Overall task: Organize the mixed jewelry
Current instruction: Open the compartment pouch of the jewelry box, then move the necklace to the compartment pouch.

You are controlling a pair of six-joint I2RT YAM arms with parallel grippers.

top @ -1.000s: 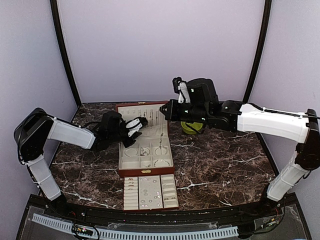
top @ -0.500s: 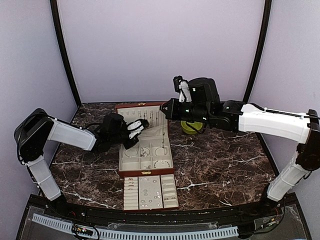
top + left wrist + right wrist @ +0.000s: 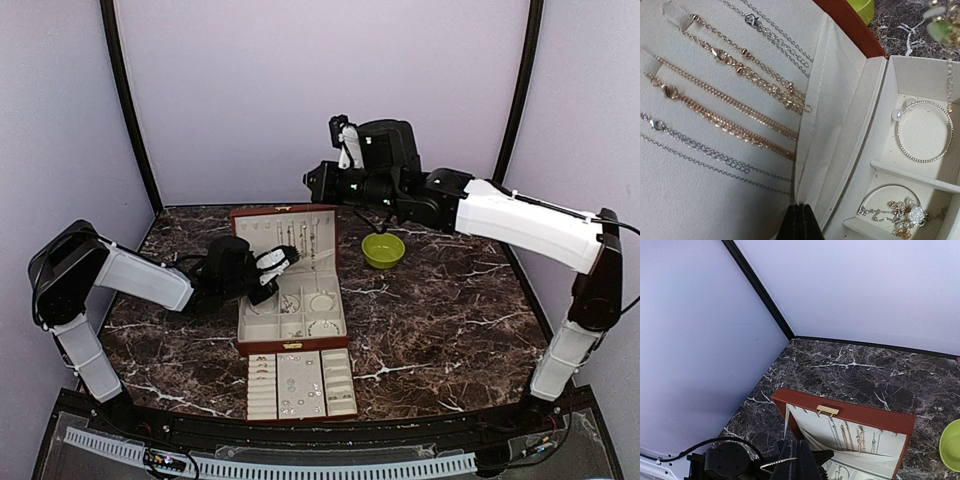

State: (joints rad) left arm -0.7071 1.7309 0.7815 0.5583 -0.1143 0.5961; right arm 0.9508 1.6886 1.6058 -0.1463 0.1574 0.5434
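Note:
The reddish-brown box (image 3: 290,345) stands open, and gold chains (image 3: 735,115) and silver chains (image 3: 705,155) hang on its cream lid lining. A bangle with a pearl (image 3: 925,131) and small mixed pieces (image 3: 900,215) lie in its compartments. My left gripper (image 3: 283,258) is inside the box. In the left wrist view it (image 3: 799,217) is shut, with its tips at the edge of the lid's fabric pocket. My right gripper (image 3: 310,182) is raised above the lid. In the right wrist view it (image 3: 799,452) is shut on a thin gold chain (image 3: 775,463).
A cream compartment tray (image 3: 300,385) with small pieces lies in front of the box. A green bowl (image 3: 383,250) stands to the right of the lid, also in the right wrist view (image 3: 951,445). The purple walls close in the back and both sides.
My right arm has risen and moved left, from beside the lid's right corner to above the lid, uncovering the green bowl. My left gripper has shifted slightly toward the box compartments.

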